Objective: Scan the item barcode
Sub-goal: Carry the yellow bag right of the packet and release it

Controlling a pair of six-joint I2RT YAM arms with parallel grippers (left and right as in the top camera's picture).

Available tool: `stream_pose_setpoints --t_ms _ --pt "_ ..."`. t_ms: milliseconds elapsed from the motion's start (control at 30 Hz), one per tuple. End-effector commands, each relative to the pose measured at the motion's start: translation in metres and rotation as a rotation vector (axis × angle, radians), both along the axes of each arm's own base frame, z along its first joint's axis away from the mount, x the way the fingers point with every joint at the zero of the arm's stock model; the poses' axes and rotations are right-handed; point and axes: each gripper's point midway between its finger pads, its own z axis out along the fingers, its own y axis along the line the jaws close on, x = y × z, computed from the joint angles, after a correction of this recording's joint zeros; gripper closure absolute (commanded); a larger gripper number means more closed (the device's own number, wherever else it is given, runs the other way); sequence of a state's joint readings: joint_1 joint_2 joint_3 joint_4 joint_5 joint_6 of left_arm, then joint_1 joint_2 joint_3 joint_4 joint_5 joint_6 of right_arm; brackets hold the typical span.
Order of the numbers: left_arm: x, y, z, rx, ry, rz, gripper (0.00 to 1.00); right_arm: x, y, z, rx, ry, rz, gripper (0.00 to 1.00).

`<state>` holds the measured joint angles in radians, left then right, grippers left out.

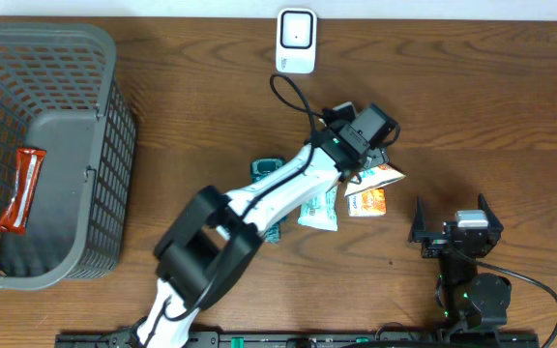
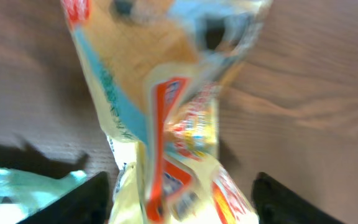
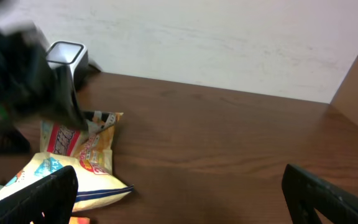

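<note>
A yellow and orange snack packet (image 2: 179, 124) fills the left wrist view, blurred, lying on the table below the spread fingers (image 2: 86, 199) of my left gripper (image 2: 182, 202), which stands open above it. Seen from overhead, my left gripper (image 1: 377, 159) hovers over the packets (image 1: 367, 198) at the table's middle. The white barcode scanner (image 1: 296, 41) stands upright at the far edge, and it also shows in the right wrist view as a scanner (image 3: 64, 56) beyond the packet (image 3: 82, 140). My right gripper (image 1: 455, 232) rests open near the front right, with bare wood between its fingers.
A grey mesh basket (image 1: 114, 145) at the left holds one red packet (image 1: 22, 188). Teal packets (image 1: 319, 208) lie beside the left arm, and a pale yellow packet (image 3: 67, 180) lies near my right gripper's left finger. A cable (image 1: 293, 97) runs along the left arm.
</note>
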<state>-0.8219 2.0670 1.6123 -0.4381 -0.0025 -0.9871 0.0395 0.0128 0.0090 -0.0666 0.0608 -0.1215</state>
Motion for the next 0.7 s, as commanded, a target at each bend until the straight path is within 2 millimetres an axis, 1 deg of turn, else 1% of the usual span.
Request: stream_pose_setpoints --t_ms 0,33,67,100,133,167,200,233,267,300,333,433,467,500,567,667 --pt "0.011 0.019 0.077 -0.010 -0.164 -0.092 0.21 0.000 -0.003 -0.002 -0.011 0.003 -0.015 0.01" --pt "0.012 0.026 0.088 -0.005 -0.185 -0.103 0.21 0.000 -0.003 -0.002 -0.011 0.003 -0.015 0.01" --pt "0.012 0.036 0.107 0.001 -0.220 -0.119 0.21 0.000 -0.003 -0.002 -0.011 0.003 -0.015 0.01" --pt "0.012 0.043 0.119 0.008 -0.245 -0.131 0.19 0.000 -0.003 -0.002 -0.011 0.003 -0.015 0.01" --pt "0.012 0.055 0.138 0.022 -0.291 -0.158 0.13 0.000 -0.003 -0.002 -0.011 0.003 -0.015 0.01" --pt "0.012 0.064 0.151 0.037 -0.325 -0.178 0.09 0.000 -0.003 -0.002 -0.011 0.003 -0.015 0.01" --pt "0.013 0.077 0.170 0.052 -0.376 -0.196 0.03 0.000 -0.003 -0.002 -0.011 0.003 -0.016 0.01" --pt "0.013 0.088 0.183 0.064 -0.404 -0.188 0.02 0.000 -0.003 -0.002 -0.011 0.003 -0.015 0.01" --pt "0.014 0.105 0.197 0.082 -0.433 -0.150 0.01 0.000 -0.003 -0.002 -0.011 0.003 -0.016 0.01" --pt "0.016 0.128 0.212 0.110 -0.463 -0.090 0.00 0.000 -0.003 -0.002 -0.011 0.003 -0.016 0.01" --pt "0.017 0.146 0.223 0.132 -0.485 -0.043 0.00 0.000 -0.003 -0.002 -0.011 0.003 -0.015 0.01" --pt "0.017 0.210 0.258 0.241 -0.567 0.094 0.00 0.000 -0.003 -0.002 -0.011 0.003 -0.015 0.01" --pt "0.016 0.235 0.269 0.289 -0.592 0.146 0.00 0.000 -0.003 -0.002 -0.011 0.003 -0.015 0.01" --pt "0.014 0.254 0.277 0.323 -0.605 0.191 0.00 0.000 -0.003 -0.002 -0.011 0.003 -0.015 0.01" --pt "0.008 0.300 0.290 0.402 -0.617 0.320 0.00 0.000 -0.003 -0.002 -0.011 0.003 -0.016 0.01" --pt "-0.005 0.366 0.300 0.510 -0.599 0.499 0.00 0.000 -0.003 -0.002 -0.011 0.003 -0.016 0.01"
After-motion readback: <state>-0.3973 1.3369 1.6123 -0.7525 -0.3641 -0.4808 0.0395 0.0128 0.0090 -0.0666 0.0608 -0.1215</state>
